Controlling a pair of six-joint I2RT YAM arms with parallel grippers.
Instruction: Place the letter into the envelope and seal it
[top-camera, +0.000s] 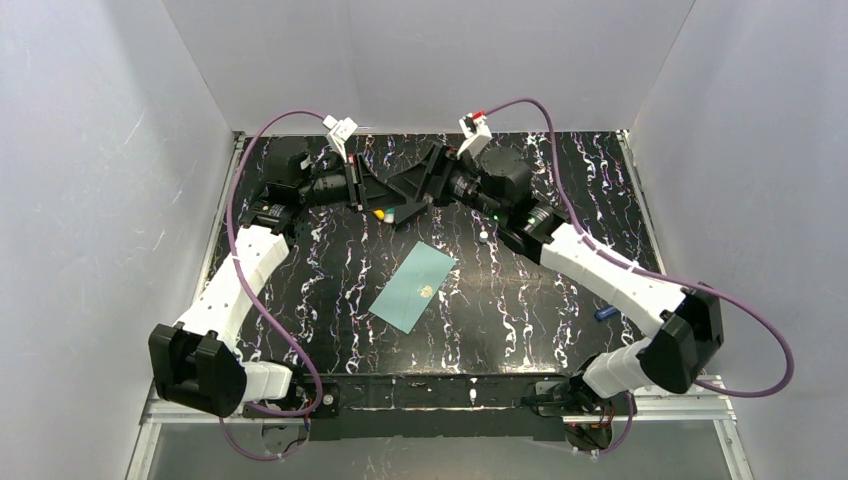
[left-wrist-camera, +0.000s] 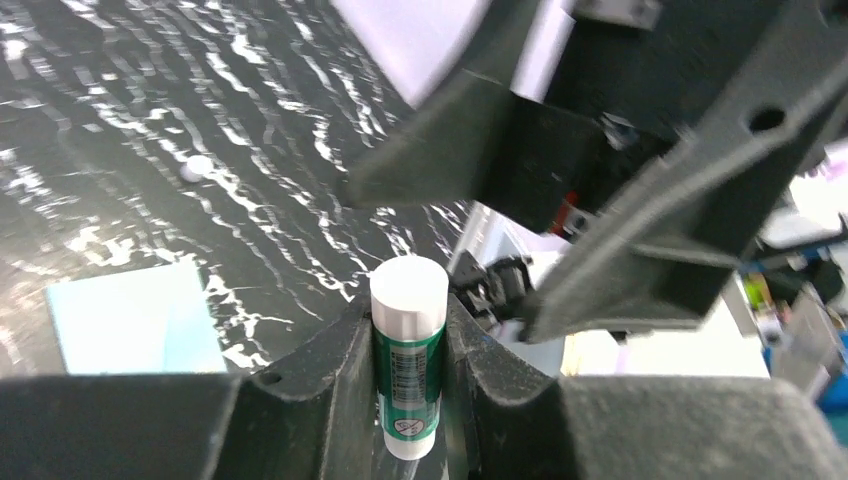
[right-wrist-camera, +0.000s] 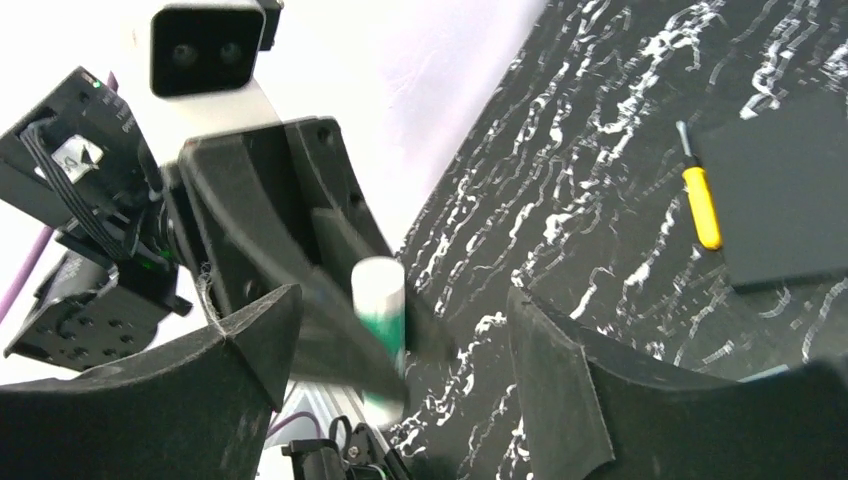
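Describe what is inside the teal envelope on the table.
Only the outside of the envelope shows, flat, gold mark facing up. Its paper covers any contents, so whether the letter is inside cannot be seen.

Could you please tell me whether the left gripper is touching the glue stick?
Touching. The left wrist view shows the left gripper closed on the glue stick, with a finger pressed against each side and no gap.

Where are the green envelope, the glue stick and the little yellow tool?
envelope (top-camera: 402, 292), top view, on the middle of its pale green face.
glue stick (left-wrist-camera: 408, 372), left wrist view, on its green label.
yellow tool (right-wrist-camera: 702, 208), right wrist view, on its yellow handle.
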